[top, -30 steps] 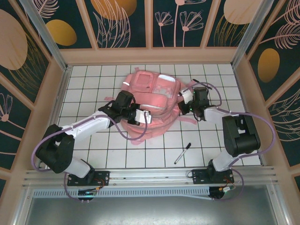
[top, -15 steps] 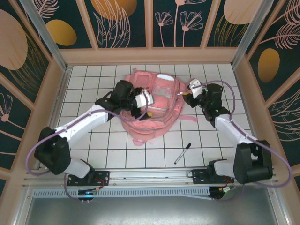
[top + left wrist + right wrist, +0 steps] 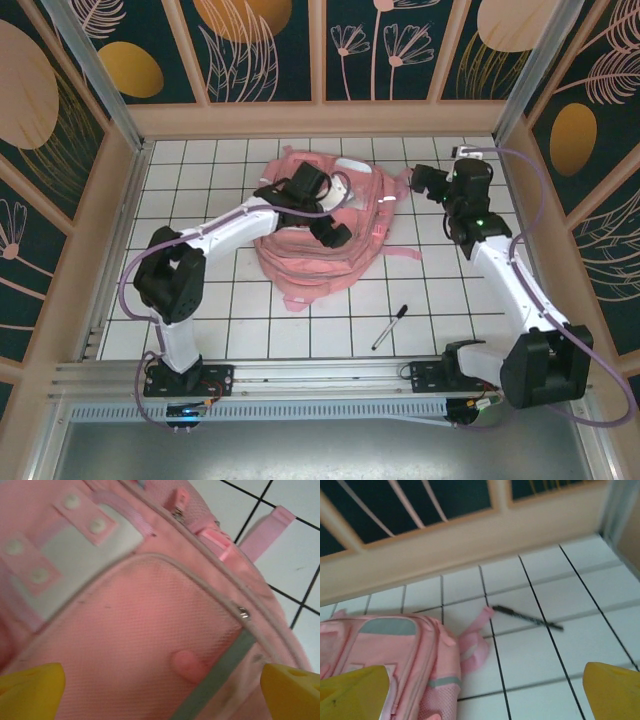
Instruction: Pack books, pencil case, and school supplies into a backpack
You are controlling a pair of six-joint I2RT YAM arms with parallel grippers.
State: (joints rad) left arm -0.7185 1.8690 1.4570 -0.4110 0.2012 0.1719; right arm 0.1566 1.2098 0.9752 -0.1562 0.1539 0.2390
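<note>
On the white gridded counter (image 3: 230,300), toward its far middle, the pink backpack (image 3: 300,265) lies flat, front panel up, its straps trailing onto the tiles.

Over it reaches the left arm (image 3: 225,235), with the left jaws hanging above the bag's upper front. From the left wrist, the two yellow fingertips (image 3: 30,692) sit at opposite lower corners, wide apart with nothing between them. Below them are the pink mesh pocket and a grey reflective strip (image 3: 220,677).

To the right, the right arm (image 3: 510,280) stretches toward the far right corner, and the right jaws are raised just beside the backpack's right edge. Their yellow fingertips (image 3: 615,690) also stand far apart, gripping nothing.

One pink strap (image 3: 482,617) pokes out from the bag's side in the right wrist view. A slim black pen (image 3: 527,618) lies on the tiles with one end touching or just beside that strap's tip, close to the far wall.

Another black pen (image 3: 389,327) rests at a slant on the near part of the counter, well apart from the backpack.
</note>
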